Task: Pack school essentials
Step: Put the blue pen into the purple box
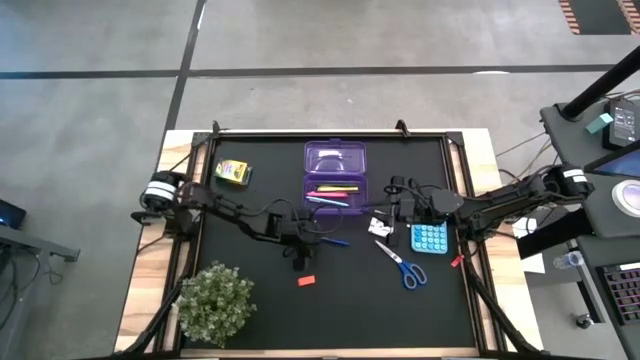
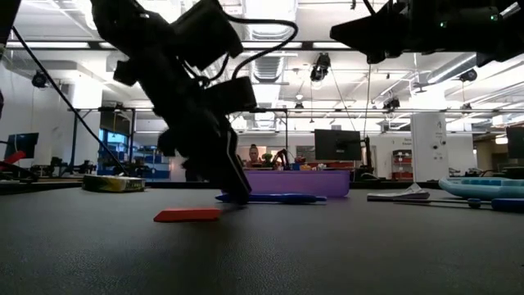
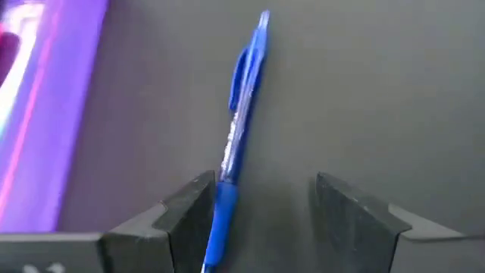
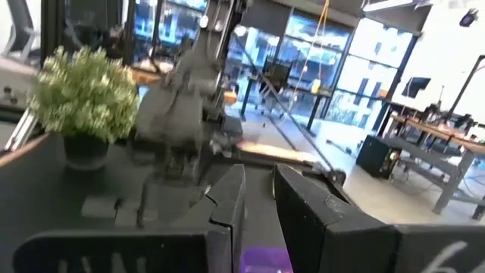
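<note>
From above, the left gripper [image 1: 300, 247] was down at the black table [image 1: 250, 300], with a blue pen [image 1: 335, 241] lying just off its tip and a red eraser [image 1: 306, 281] a little beyond it; the open purple box [image 1: 334, 172] held pink and yellow pens, and the right gripper [image 1: 398, 192] hung beside that box, near a white patterned square [image 1: 380, 225], a blue calculator [image 1: 429, 238] and blue-handled scissors [image 1: 403, 266]. A crayon box [image 1: 232, 172] and a potted plant [image 1: 215, 298] stood well apart from both. At table height, the left gripper [image 2: 237, 195] touched down at the end of the pen [image 2: 282, 197], the eraser [image 2: 187, 215] just beside it. The left wrist camera showed the jaws wide apart, the pen [image 3: 236, 136] running out from between them, its grip end against one finger [image 3: 189, 220]. The right wrist camera showed that gripper [image 4: 259, 199] with jaws narrowly apart and empty, the plant [image 4: 83, 95] beyond.
</note>
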`<action>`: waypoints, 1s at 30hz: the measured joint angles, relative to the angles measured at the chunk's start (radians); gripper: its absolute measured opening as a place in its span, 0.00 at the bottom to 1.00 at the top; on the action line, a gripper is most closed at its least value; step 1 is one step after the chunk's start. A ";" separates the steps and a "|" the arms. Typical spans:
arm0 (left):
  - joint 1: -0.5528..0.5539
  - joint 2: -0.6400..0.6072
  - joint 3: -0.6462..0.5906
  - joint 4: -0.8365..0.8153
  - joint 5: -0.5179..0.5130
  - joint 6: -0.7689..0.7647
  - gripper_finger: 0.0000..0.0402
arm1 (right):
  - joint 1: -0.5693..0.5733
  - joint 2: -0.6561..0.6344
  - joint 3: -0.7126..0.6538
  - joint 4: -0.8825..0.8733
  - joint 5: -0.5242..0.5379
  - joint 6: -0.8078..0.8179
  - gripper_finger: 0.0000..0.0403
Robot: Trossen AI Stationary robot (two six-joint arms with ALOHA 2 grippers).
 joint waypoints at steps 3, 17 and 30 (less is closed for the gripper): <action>0.004 0.027 0.005 0.016 -0.001 -0.004 0.53 | 0.000 0.001 -0.010 0.009 0.000 -0.001 0.16; 0.013 0.047 0.021 0.026 0.000 -0.004 0.39 | 0.000 0.017 -0.016 0.016 0.000 -0.011 0.16; 0.013 0.045 0.019 0.034 -0.044 0.009 0.03 | 0.000 0.017 -0.016 0.014 0.008 -0.019 0.16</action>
